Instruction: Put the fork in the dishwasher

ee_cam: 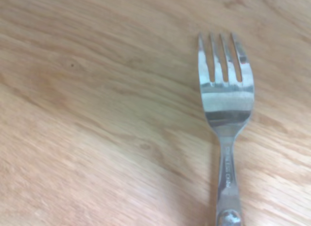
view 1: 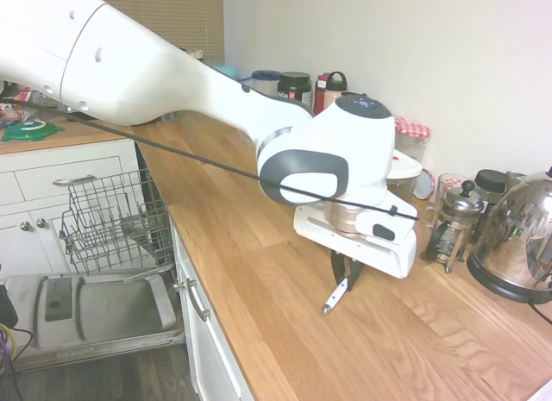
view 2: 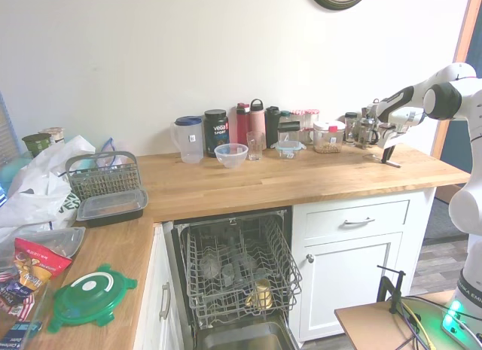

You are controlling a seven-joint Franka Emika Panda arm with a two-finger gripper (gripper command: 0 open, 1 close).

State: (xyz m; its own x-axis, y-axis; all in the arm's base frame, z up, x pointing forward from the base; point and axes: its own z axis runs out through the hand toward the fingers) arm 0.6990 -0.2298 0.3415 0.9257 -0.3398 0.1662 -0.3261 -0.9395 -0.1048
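The fork point(view 1: 335, 299) slants down to the wooden counter, its white handle between the black fingers of my gripper point(view 1: 347, 285), which is shut on it. The wrist view shows its metal tined head point(ee_cam: 226, 99) close over the wood, with a faint shadow beside the neck. In the second exterior view my gripper point(view 2: 389, 160) is low over the counter's far right end. The dishwasher stands open under the counter, with its wire rack point(view 1: 112, 220) pulled out over the lowered door panel point(view 1: 95, 306). Its rack point(view 2: 237, 267) holds some dishes.
A French press point(view 1: 455, 224) and a steel kettle point(view 1: 522, 237) stand just behind the gripper. Bottles, jars, a jug and a glass bowl point(view 2: 230, 154) line the back wall. A cutlery basket on a tray point(view 2: 102, 183) and bags sit at the counter's other end.
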